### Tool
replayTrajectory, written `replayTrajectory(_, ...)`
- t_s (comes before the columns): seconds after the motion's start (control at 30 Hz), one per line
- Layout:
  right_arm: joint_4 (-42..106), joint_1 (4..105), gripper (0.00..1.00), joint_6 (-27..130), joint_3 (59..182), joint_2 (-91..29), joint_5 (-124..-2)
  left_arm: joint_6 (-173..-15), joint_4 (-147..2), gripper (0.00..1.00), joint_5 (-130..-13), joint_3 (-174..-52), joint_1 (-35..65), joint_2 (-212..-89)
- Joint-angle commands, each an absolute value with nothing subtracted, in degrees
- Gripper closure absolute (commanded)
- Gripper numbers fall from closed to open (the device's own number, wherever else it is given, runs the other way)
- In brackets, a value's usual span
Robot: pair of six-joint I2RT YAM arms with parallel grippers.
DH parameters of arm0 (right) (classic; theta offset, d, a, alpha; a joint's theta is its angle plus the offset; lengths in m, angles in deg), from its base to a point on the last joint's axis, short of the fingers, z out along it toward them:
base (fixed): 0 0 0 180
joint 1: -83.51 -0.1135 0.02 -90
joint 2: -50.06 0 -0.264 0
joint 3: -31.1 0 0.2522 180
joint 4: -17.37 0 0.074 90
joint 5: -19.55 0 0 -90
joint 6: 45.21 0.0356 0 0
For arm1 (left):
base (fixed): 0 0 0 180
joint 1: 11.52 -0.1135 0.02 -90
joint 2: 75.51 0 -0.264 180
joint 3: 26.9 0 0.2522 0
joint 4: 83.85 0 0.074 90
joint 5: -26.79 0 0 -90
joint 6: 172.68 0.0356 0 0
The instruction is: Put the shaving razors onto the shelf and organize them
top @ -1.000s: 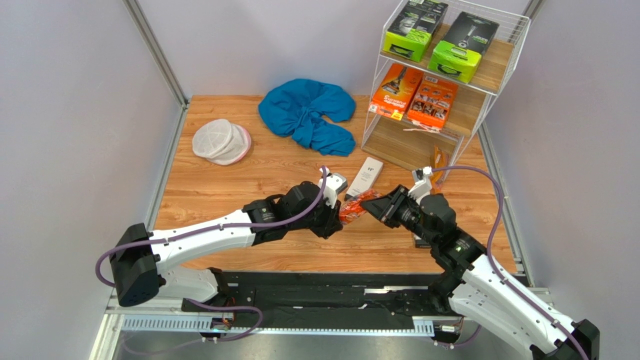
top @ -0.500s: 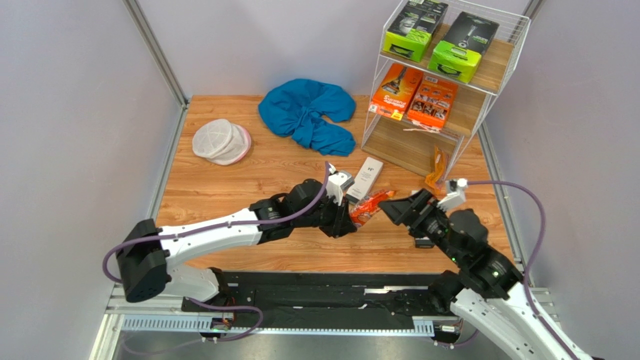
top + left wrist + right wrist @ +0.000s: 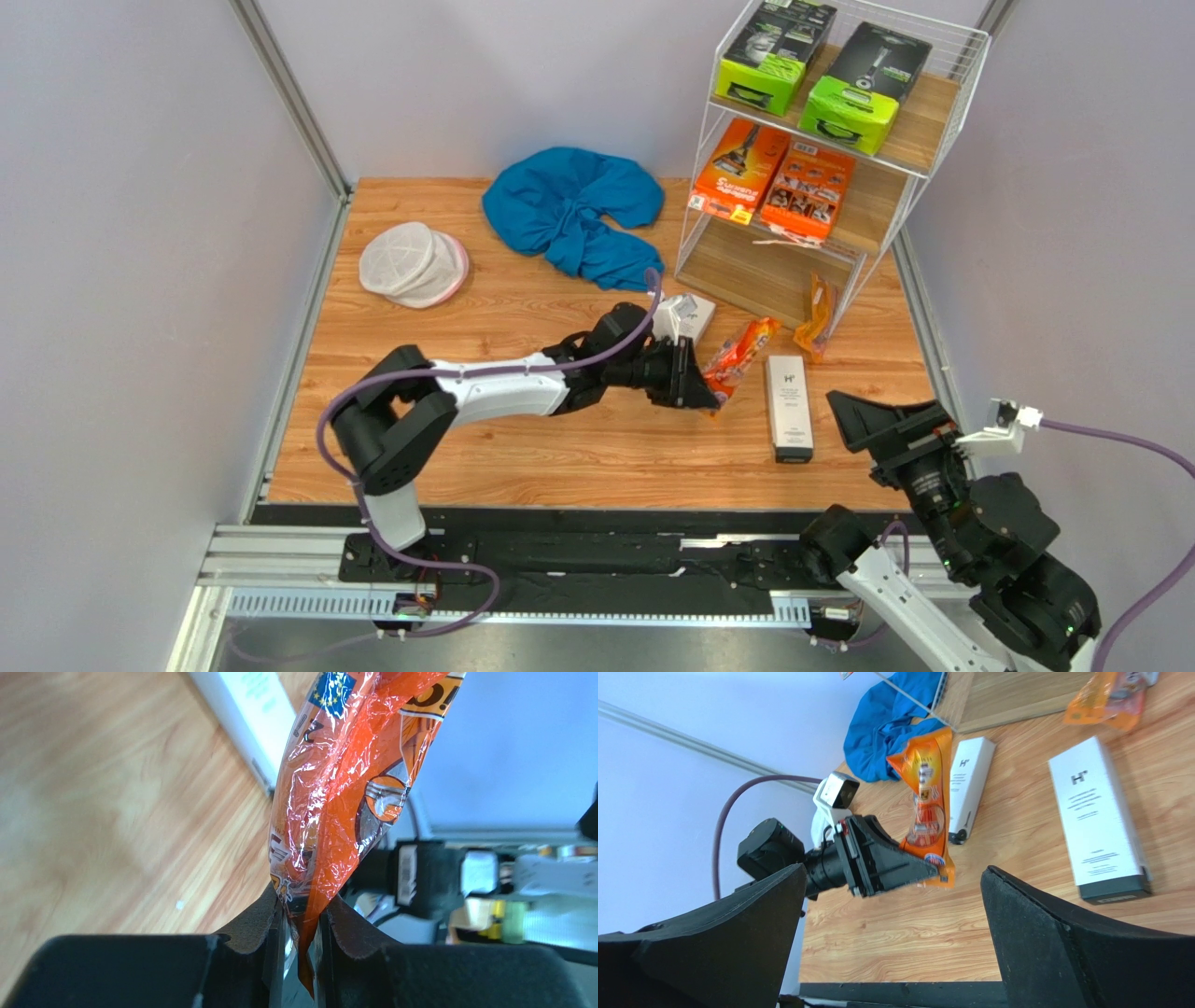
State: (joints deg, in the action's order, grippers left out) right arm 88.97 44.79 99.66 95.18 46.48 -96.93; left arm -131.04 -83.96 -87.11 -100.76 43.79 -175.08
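My left gripper [image 3: 697,381] is shut on the lower end of a clear orange bag of razors [image 3: 737,357], pinched between its jaws [image 3: 302,931] in the left wrist view, where the bag [image 3: 344,777] stands up from them. My right gripper [image 3: 877,420] is open and empty, drawn back at the near right [image 3: 892,938]. A slim white box [image 3: 788,406] lies flat on the table. A second white box [image 3: 687,315] is half hidden behind the left arm. The shelf [image 3: 751,280] holds two green boxes [image 3: 776,53] on top and two orange cartons [image 3: 741,165] on its middle board.
Another orange bag [image 3: 814,311] leans at the shelf's front foot. A blue cloth [image 3: 575,210] lies at the back middle and a round white mesh pouch [image 3: 411,263] at the back left. The shelf's bottom board is bare but for that orange bag at its right end.
My right gripper opened, let go of the orange bag and pulled back to the near right, uncovering a white box. The left arm carried the bag right, toward the shelf.
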Motion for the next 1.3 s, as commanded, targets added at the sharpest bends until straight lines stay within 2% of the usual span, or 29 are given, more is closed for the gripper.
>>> replayTrajectory(0.0,95.1,44.4,0.00,97.8,99.2,46.7,-102.6,-142.2,-98.5,1.00,-94.3,-106.7,40.6,-182.4)
replayTrajectory(0.1,95.9,44.2,0.00,97.9,100.2,46.7,-103.1,-149.4,-104.5,1.00,-96.4,-110.8,39.2,-188.7)
replayTrajectory(0.23,96.7,43.3,0.00,97.9,101.1,46.9,-103.8,-152.1,-103.9,1.00,-97.6,-118.0,38.4,-195.9)
replayTrajectory(0.6,99.6,40.8,0.00,99.2,102.6,49.2,-107.3,-155.1,-93.4,1.00,-95.5,-135.7,38.0,-206.0)
replayTrajectory(0.97,102.1,39.7,0.00,100.7,104.1,51.7,-109.0,-164.1,-100.6,1.00,-92.3,-137.9,38.5,-212.4)
replayTrajectory(1.27,103.8,38.9,0.00,102.2,103.7,51.8,-108.9,-166.0,-96.2,1.00,-89.9,-146.1,39.5,-217.6)
